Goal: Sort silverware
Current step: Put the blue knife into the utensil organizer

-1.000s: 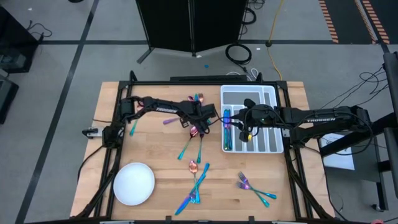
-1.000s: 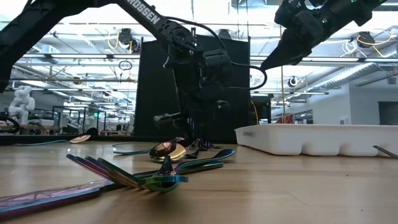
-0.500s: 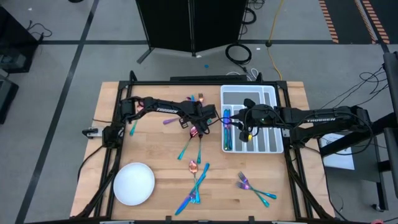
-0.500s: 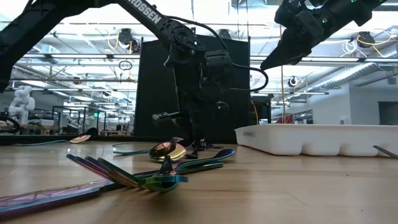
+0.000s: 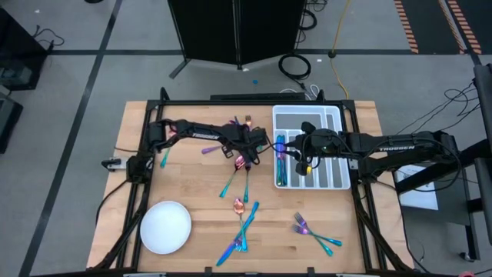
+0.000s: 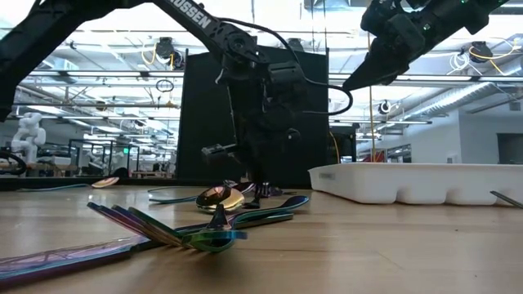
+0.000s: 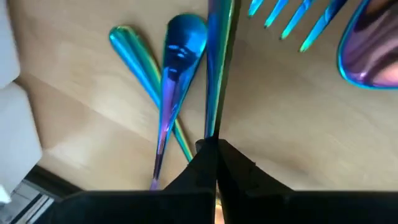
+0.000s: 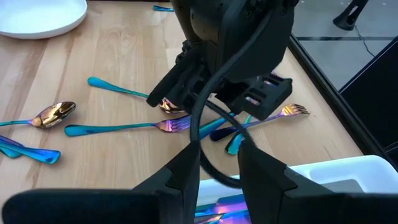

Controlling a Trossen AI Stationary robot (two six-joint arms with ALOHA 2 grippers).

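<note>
Iridescent silverware lies scattered on the wooden table (image 5: 192, 185): forks (image 5: 231, 183), a pink-bowled spoon (image 5: 239, 162) and a crossed group (image 5: 240, 235). My left gripper (image 5: 250, 151) stands at mid-table beside the white tray (image 5: 338, 146), pointing steeply down, shut on a slim blue-green piece (image 7: 217, 68) seen edge-on. Two teal handles (image 7: 171, 93) lie crossed on the wood under it. My right gripper (image 5: 297, 156) hangs open above the tray with nothing between its fingers (image 8: 255, 168). My left gripper pinches the slim piece's handle (image 7: 213, 127) between its two fingertips, coming steeply from above. The fingers lie roughly in line with the handle, which runs on away from them past the fork tines (image 7: 292, 15). Whether the far end rests on the table cannot be told.
A round white plate (image 5: 165, 227) sits near the front left. More forks (image 5: 315, 235) lie at the front right, a single piece (image 5: 164, 158) at the far left. Some silverware lies in the tray's left compartment (image 5: 281, 165). A dark cabinet (image 5: 238, 31) stands behind the table.
My left gripper has shut on the slim piece's handle while staying over the same spot by the pink-bowled spoon. The silverware on the table has kept its place.
</note>
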